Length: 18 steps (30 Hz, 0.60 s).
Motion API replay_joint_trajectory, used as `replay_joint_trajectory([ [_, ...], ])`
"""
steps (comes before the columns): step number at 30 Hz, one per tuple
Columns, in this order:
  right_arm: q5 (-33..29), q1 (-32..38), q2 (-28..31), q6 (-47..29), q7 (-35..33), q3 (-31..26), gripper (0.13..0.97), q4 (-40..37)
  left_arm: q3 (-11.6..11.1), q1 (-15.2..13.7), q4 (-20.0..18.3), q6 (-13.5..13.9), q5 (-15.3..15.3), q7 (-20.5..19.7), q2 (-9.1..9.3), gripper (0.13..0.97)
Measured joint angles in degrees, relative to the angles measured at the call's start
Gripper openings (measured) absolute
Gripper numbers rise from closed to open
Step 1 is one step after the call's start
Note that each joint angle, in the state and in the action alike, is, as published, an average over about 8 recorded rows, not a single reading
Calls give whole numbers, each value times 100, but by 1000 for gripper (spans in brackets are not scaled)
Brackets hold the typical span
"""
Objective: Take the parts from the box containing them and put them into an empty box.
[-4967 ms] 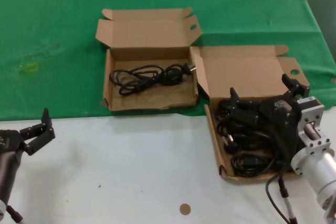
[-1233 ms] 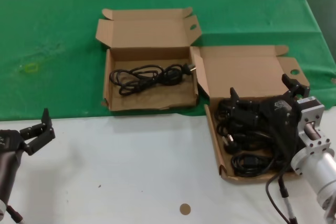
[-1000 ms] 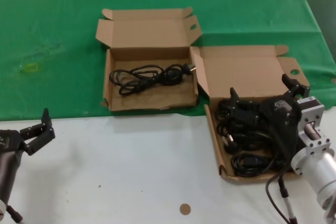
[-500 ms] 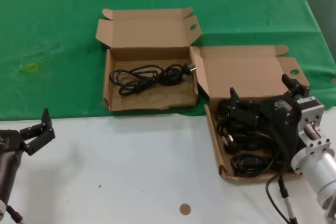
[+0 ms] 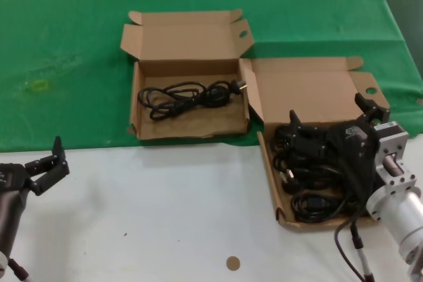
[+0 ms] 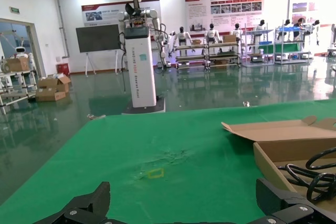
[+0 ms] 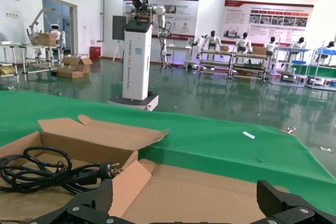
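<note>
Change: nothing has moved since the earlier frames; both arms and both boxes sit where they were.
Head view: my right gripper hangs over the full box, fingers spread wide above the cables, I judge to straddle a bundle before dropping. One cable already lies in the other box, just beside on the green cloth.
Left wrist view: my left gripper waits over the white table, fingers spread, well apart from the work.
Right wrist view: fingers parted, nothing between them; the lid stands beyond.
</note>
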Motion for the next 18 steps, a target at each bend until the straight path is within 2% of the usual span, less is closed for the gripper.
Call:
replay_joint_trajectory([
  [18, 0, 0, 0, 0, 0, 0, 966, 0, 0, 0, 0, 0, 0, 0, 0, 966],
])
